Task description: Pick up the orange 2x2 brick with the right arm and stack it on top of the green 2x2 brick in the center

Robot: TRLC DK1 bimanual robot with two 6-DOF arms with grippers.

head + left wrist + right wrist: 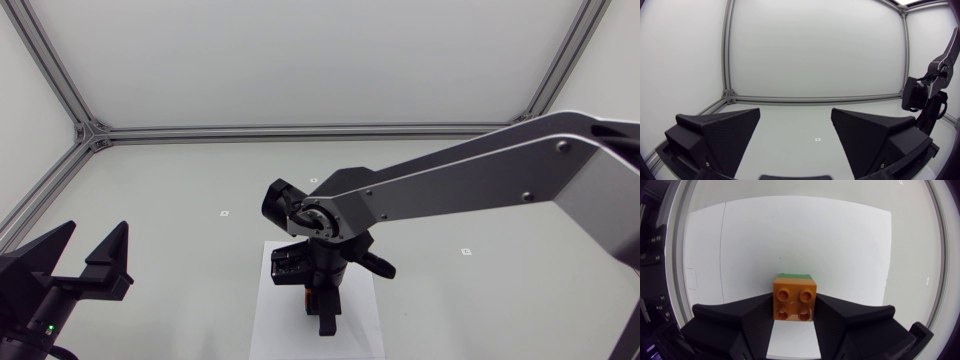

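The orange brick (pixel 794 299) sits atop the green brick (pixel 795 275) on a white sheet (pixel 805 240) mid-desk (pixel 480 210), clamped on both sides by the right claw (pixel 795 305). Well apart, the left claw (pixel 796 131) gapes wide.

My table (pixel 150 200) is a pale grey-white, matte surface. A white sheet (pixel 275 320) lies flat on it, straight under my right gripper (pixel 320 312). It spreads out ahead of the jaws and to both sides, with bare table around it. A small square marker (pixel 817 139) lies on the table ahead of my left gripper (pixel 795 125), in line with the gap between its spread fingers. A second marker (pixel 465 250) lies beside the sheet, apart from it. A green brick (pixel 795 276) shows over the sheet, just past the orange brick (pixel 794 300) clamped in my right jaws.
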